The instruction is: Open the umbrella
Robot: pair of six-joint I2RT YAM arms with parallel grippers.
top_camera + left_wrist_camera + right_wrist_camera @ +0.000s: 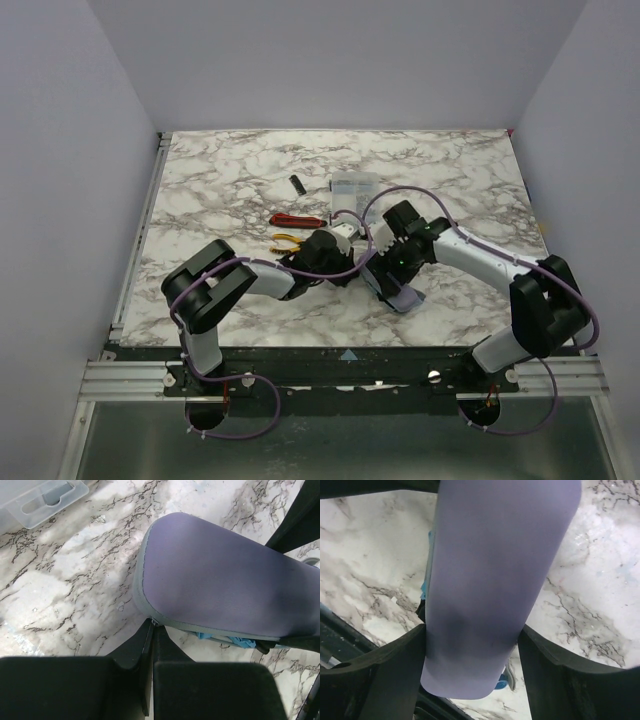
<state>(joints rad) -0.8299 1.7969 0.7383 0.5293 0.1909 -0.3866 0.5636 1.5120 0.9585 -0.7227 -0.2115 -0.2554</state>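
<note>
A lavender zip case lies near the table's front middle. It fills much of the left wrist view and the right wrist view. The umbrella is inside it: only bits of sky-blue fabric peek from the seam, and they also show in the right wrist view. Its shaft and handle are hidden. My left gripper is shut, pinching the small zip pull at the case's rounded corner. My right gripper is closing across the case's width, with fingers on both sides.
A red tool and yellow-handled pliers lie just beyond the left gripper. A clear plastic box and a small black piece sit further back. The box also shows in the left wrist view.
</note>
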